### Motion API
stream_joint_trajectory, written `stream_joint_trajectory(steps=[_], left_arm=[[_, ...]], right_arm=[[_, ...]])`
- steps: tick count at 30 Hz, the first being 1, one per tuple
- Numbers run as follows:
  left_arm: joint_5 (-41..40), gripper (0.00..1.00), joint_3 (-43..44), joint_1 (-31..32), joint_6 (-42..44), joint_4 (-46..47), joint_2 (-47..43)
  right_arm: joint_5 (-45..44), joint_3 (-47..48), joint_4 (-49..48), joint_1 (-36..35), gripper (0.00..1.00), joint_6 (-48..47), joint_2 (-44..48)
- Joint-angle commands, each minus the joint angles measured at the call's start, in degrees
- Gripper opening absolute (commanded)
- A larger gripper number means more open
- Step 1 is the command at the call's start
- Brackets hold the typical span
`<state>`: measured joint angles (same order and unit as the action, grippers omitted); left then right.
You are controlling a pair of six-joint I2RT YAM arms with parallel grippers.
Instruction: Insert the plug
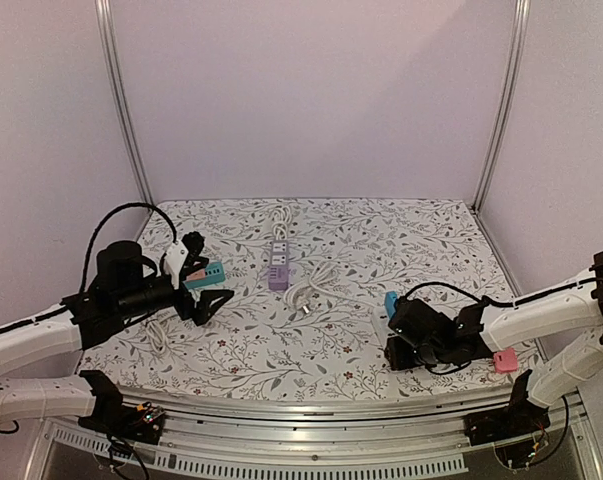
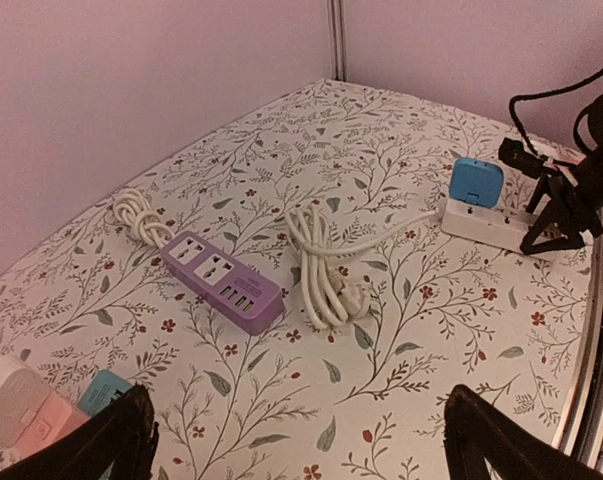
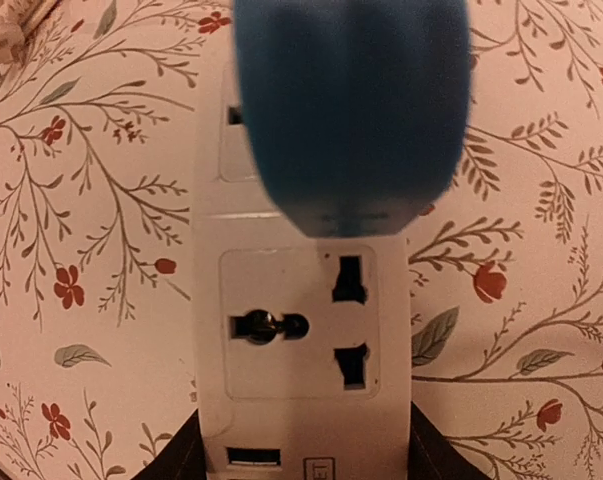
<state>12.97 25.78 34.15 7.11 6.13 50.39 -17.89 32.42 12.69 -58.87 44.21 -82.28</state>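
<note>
My left gripper [image 2: 301, 440] hangs above the near left part of the table [image 1: 421, 235], its two fingers [image 2: 111, 440] spread wide with nothing between them. Just below it lie a pink-and-white adapter [image 2: 21, 415] and a teal power strip. Further out I see a purple power strip [image 2: 221, 280] and, beside it, a loosely coiled white cable [image 2: 316, 255].

My right gripper [image 3: 301, 455] is down at the near end of the white power strip [image 3: 301, 330] on the right side of the table. One dark finger sits close against each long side of the strip. They are pinching it.

The blue plug [image 3: 351, 110] stands upright in the strip's far socket. The universal socket next to it is bare.
</note>
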Motion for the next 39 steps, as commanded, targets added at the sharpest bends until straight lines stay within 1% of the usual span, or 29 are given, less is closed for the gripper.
stream_joint_trajectory(steps=[1, 3, 6, 9, 11, 15, 19, 20, 22, 24, 26, 28, 31, 32, 35, 39], left_arm=[[-0.1, 1.00, -1.9, -0.8, -5.1, 3.1, -0.9], [-0.7, 1.00, -2.2, -0.8, -6.1, 3.3, -1.2], [-2.9, 0.99, -2.2, -0.8, -6.9, 2.5, -0.9], [-5.2, 1.00, -1.3, -0.8, -9.9, 2.1, 0.9], [-6.4, 1.00, 0.2, -0.8, -11.1, 1.3, 3.4], [-8.9, 0.99, 5.8, -0.8, -12.7, -1.8, 9.2], [-10.3, 0.99, 14.1, -0.9, -14.3, -5.8, 18.1], [-10.5, 1.00, 16.4, -1.0, -14.9, -8.7, 20.8], [-10.7, 1.00, 21.9, -1.0, -16.0, -11.6, 26.5], [-10.8, 0.99, 27.7, -1.0, -16.9, -13.8, 32.9], [-11.2, 0.99, 33.2, -0.9, -18.2, -15.6, 39.5], [-12.1, 0.99, 38.4, -0.6, -19.2, -17.4, 46.1], [-12.6, 0.99, 45.4, -0.1, -20.9, -18.1, 54.0], [-12.5, 0.99, 47.2, 0.0, -21.6, -18.0, 56.1], [-12.8, 0.99, 52.6, 0.0, -23.8, -18.7, 62.6], [-12.8, 1.00, 60.4, 0.0, -24.4, -18.8, 70.2]], right_arm=[[-7.8, -2.1, 16.9, -0.1, 0.23, 16.9, 0.1], [-9.0, -2.1, 17.3, 0.2, 0.23, 18.8, -0.3], [-9.6, -1.0, 16.0, 4.0, 0.23, 19.9, -1.5], [-9.9, 1.8, 11.6, 10.3, 0.23, 15.8, -3.9], [-9.0, 5.1, 8.7, 14.8, 0.23, 11.0, -7.4], [-5.9, 15.7, 7.2, 21.5, 0.23, 4.8, -18.2], [-3.9, 24.5, 7.6, 24.3, 0.22, 0.5, -27.2], [-3.6, 26.0, 7.6, 24.8, 0.22, -0.1, -29.0], [-3.4, 28.1, 7.8, 25.5, 0.25, -0.9, -30.5], [-4.1, 29.3, 8.0, 25.7, 0.33, -1.8, -31.0], [-4.7, 30.2, 8.4, 25.9, 0.49, -3.0, -30.9], [-4.6, 31.0, 9.5, 25.9, 0.72, -4.6, -30.4], [-4.9, 30.9, 12.4, 25.8, 0.93, -6.4, -28.5], [-4.9, 30.3, 13.0, 25.8, 0.97, -6.5, -27.7], [-4.5, 27.2, 14.1, 25.8, 0.99, -6.5, -23.4], [-2.9, 24.2, 15.3, 25.6, 0.99, -6.3, -17.7]])
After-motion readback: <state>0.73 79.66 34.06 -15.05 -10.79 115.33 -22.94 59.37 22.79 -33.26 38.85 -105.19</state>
